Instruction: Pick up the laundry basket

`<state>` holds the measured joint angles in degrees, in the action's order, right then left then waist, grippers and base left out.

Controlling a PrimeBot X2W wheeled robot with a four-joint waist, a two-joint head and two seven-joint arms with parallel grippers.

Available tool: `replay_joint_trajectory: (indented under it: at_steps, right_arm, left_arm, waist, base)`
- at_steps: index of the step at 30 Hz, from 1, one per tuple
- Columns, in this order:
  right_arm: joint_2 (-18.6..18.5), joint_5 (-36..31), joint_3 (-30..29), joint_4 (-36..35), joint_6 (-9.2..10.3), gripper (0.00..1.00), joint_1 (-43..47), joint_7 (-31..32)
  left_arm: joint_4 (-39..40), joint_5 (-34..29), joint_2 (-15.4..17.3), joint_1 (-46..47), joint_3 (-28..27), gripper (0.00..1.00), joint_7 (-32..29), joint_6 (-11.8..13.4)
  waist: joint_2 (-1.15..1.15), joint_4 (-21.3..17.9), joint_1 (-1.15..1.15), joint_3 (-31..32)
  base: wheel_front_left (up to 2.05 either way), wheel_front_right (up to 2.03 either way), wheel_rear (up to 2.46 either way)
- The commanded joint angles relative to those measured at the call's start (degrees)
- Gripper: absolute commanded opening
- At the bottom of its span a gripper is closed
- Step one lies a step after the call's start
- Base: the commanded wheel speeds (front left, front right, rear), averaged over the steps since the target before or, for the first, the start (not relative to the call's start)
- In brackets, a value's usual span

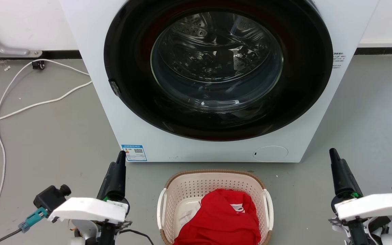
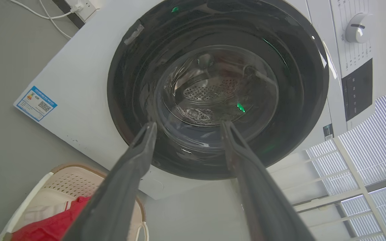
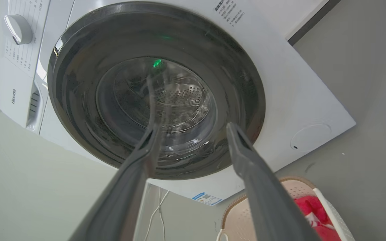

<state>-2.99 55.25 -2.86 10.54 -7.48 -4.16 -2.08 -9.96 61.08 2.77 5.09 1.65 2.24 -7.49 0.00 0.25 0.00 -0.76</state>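
While laundry basket [image 1: 196, 186] sat on floor [image 1: 46, 146] before washing machine [image 1: 90, 51], left gripper [image 2: 188, 124] and right gripper [image 3: 192, 127] flanked it, fingers spread, empty. Advised: lower each to nearest side handle [image 1: 162, 207] — clamp together, lift level.

Left tool [image 2: 188, 123] and right tool [image 3: 192, 125], both spread, empty.

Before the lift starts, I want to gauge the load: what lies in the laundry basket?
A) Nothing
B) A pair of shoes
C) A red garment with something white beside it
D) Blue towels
C: the head view shows a red garment heaped inside the laundry basket, with white cloth peeking out at its edge.
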Motion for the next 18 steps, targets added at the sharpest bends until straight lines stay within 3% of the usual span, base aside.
replay_joint_trajectory:
  at_steps: [1,2,18]
  right_arm:
    - [-0.4,-4.1,0.4,-1.1,-0.01,1.0,-1.2,-0.7]
    - [-0.4,-8.5,0.9,-1.1,-0.01,1.0,-1.1,-1.4]
    - [-0.1,-24.6,2.0,-0.5,-0.01,1.0,-0.8,-3.9]
  left_arm:
    - [0.9,-3.6,0.3,1.6,0.6,1.0,0.7,0.0]
    - [0.7,-7.9,0.3,1.5,1.0,1.0,1.3,0.0]
    - [0.9,-23.6,1.6,1.5,4.2,1.0,4.0,1.2]
  waist:
    - [0.0,0.0,0.0,0.0]
    - [0.0,0.1,0.0,0.0]
    - [0.0,0.3,0.0,0.0]
  base:
    - [0.0,0.0,0.0]
    - [0.0,0.0,0.0]
    - [0.0,0.0,0.0]
